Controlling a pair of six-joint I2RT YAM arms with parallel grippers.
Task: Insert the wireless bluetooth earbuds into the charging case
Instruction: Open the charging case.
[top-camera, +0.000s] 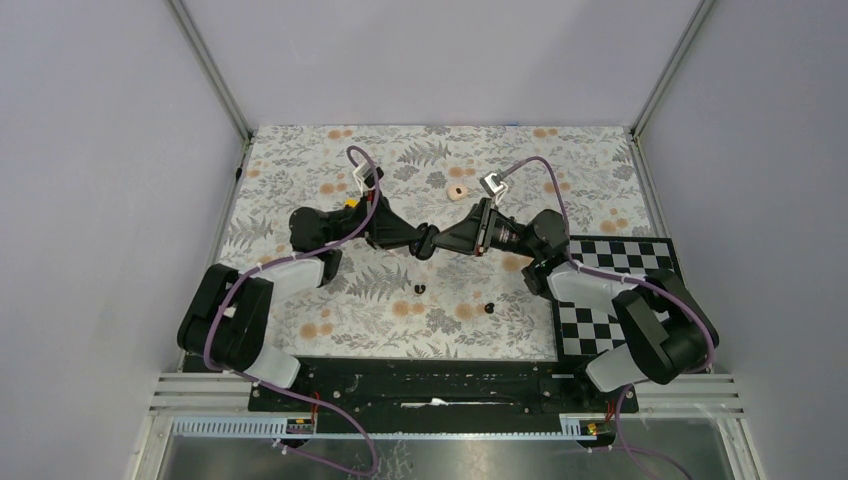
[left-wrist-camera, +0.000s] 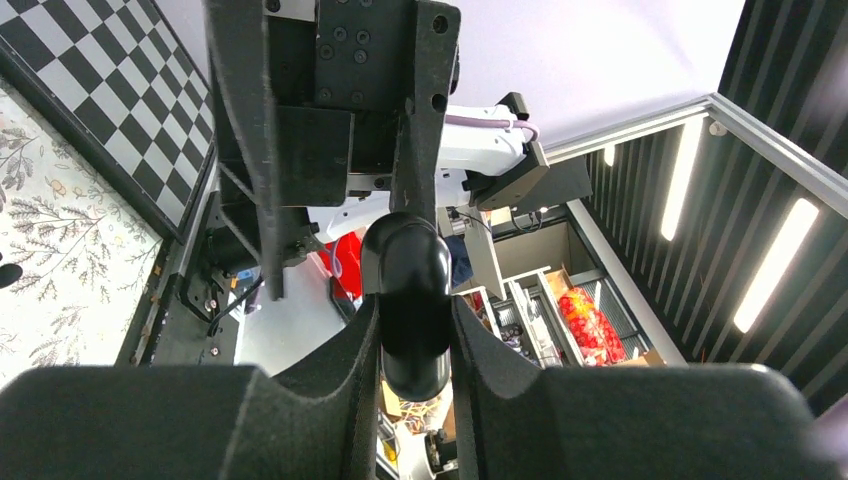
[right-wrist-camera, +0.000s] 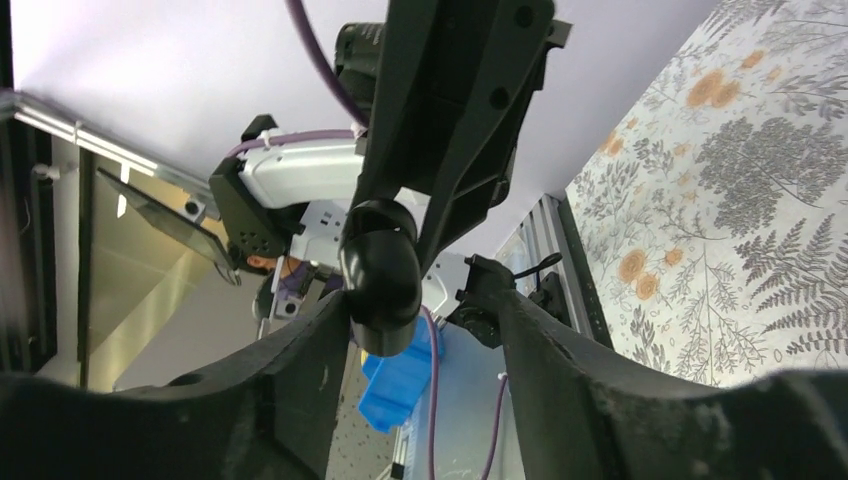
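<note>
The charging case (top-camera: 428, 243) is a glossy black pebble held in the air above the middle of the table. My left gripper (top-camera: 424, 243) is shut on it; in the left wrist view the case (left-wrist-camera: 405, 300) stands clamped between both fingers, gripper (left-wrist-camera: 412, 340). My right gripper (top-camera: 441, 241) meets it from the right and is open. In the right wrist view the case (right-wrist-camera: 380, 270) lies against one finger, with a wide gap to the other, gripper (right-wrist-camera: 425, 315). Two tiny black earbuds lie on the floral cloth below, one (top-camera: 419, 288) and the other (top-camera: 489, 307).
A peach disc with a hole (top-camera: 458, 192) lies behind the grippers. A checkerboard plate (top-camera: 600, 300) covers the table's right front under the right arm. Metal frame posts (top-camera: 215, 75) stand at the back corners.
</note>
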